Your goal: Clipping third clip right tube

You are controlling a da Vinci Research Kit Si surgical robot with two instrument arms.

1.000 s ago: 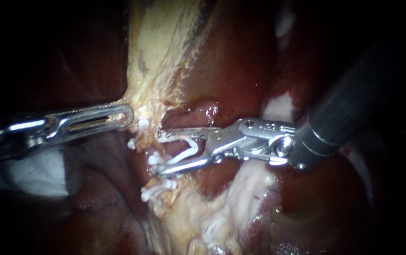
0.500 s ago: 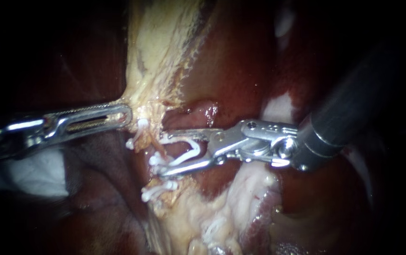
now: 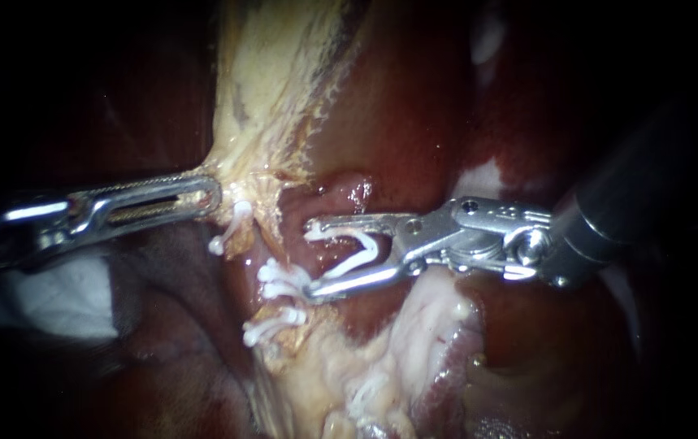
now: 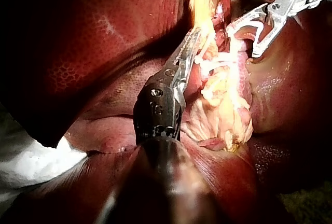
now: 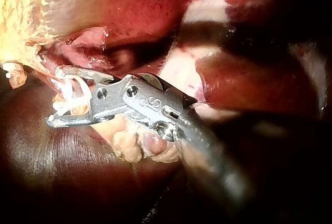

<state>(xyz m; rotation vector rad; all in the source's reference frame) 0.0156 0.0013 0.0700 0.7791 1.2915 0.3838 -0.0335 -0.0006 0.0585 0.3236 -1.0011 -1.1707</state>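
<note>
Centre frame, the right instrument (image 3: 309, 258) has its jaws standing wide, with an open white clip (image 3: 355, 264) seated between them, one leg against each jaw. The clip's mouth faces left toward a pale strand (image 3: 257, 199) running down the middle. The lower jaw tip is just beside the middle clip (image 3: 282, 280), and dark red tissue lies in the gap. I cannot tell whether a tube sits inside the mouth, nor which tube is the right one.

Left of centre, the left instrument (image 3: 210, 195) has its jaws pressed together, the tip pinching the strand where it narrows below the yellow fat (image 3: 275, 73).

By my count there are two instruments. Three clips sit on the strand, as far as I can make out: the top clip (image 3: 231, 226) by the left jaw tip, the middle clip, and the bottom clip (image 3: 271, 325). A fourth is in the right jaws. Liver (image 3: 414, 122) fills the upper right.
</note>
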